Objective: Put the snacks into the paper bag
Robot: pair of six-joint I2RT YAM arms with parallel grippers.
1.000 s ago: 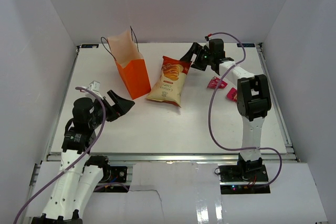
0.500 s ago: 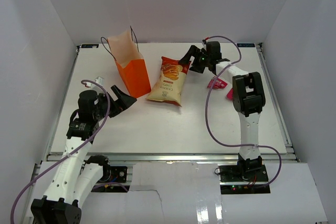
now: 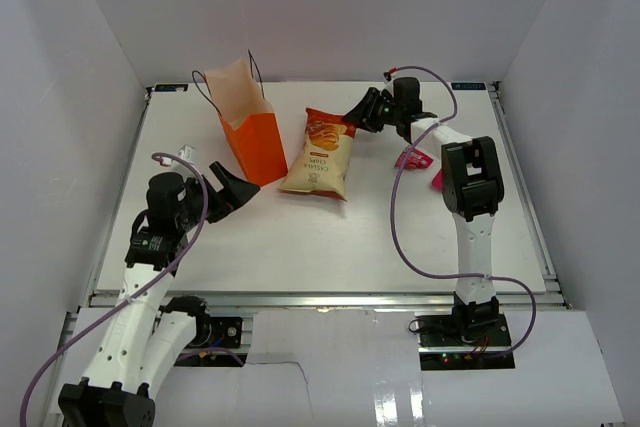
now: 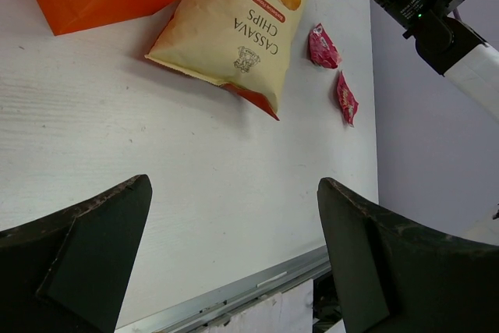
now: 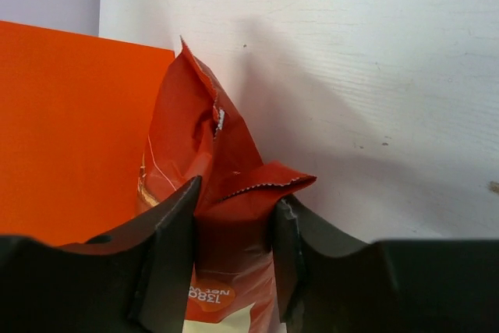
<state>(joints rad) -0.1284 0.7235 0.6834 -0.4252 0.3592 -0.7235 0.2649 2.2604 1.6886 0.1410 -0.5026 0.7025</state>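
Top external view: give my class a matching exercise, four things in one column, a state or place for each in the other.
1 paper bag
2 chip bag
3 pink packets
4 left gripper

A open, empty
B upright, mouth open
C lying flat, right of the chip bag
D pinched at its top by the right gripper

Pairs: 1-B, 2-D, 3-C, 4-A
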